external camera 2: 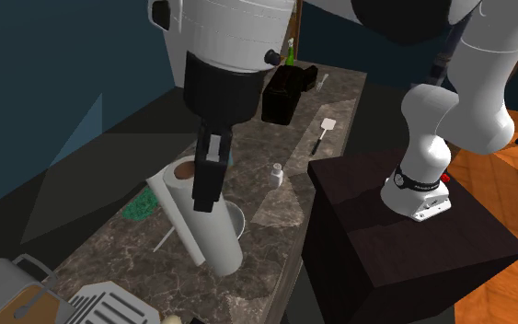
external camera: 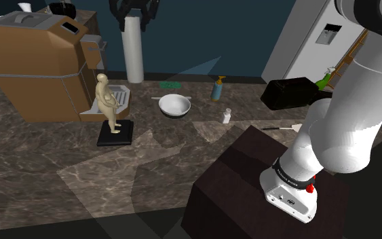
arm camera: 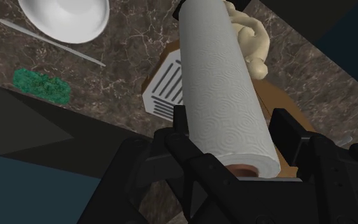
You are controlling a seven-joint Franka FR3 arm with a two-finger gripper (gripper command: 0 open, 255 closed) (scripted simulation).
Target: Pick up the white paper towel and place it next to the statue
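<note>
Surroundings, shoulder view: the dark marbled table (external camera: 53, 180) carries a brown coffee machine (external camera: 36, 64) at the upper left of the frame. A tan statue (external camera: 106, 100) on a black base stands just in front of it. Right of the statue, toward the frame centre, are a white bowl (external camera: 174, 105), a green sponge (external camera: 171, 85), a blue bottle (external camera: 218, 89) and a small white bottle (external camera: 227, 117). Further right are a black box (external camera: 291, 94) and a white spatula (external camera: 282, 127). The dark stand (external camera: 250, 197) fills the lower right.

Hand state: the hand (external camera: 134, 15) is at the top of the frame, left of centre. It is closed on the upper end of the white paper towel (external camera: 134, 53). In the wrist view both black fingers (arm camera: 180, 127) press the sides of the roll, near its brown core.

Task item position: the paper towel hangs straight down from the hand, above and right of the statue and left of the bowl in the shoulder view. In the second exterior view the roll (external camera 2: 206, 230) slants toward the lower centre, overlapping the bowl (external camera 2: 238, 217). Contact between its lower end and the table cannot be determined.
</note>
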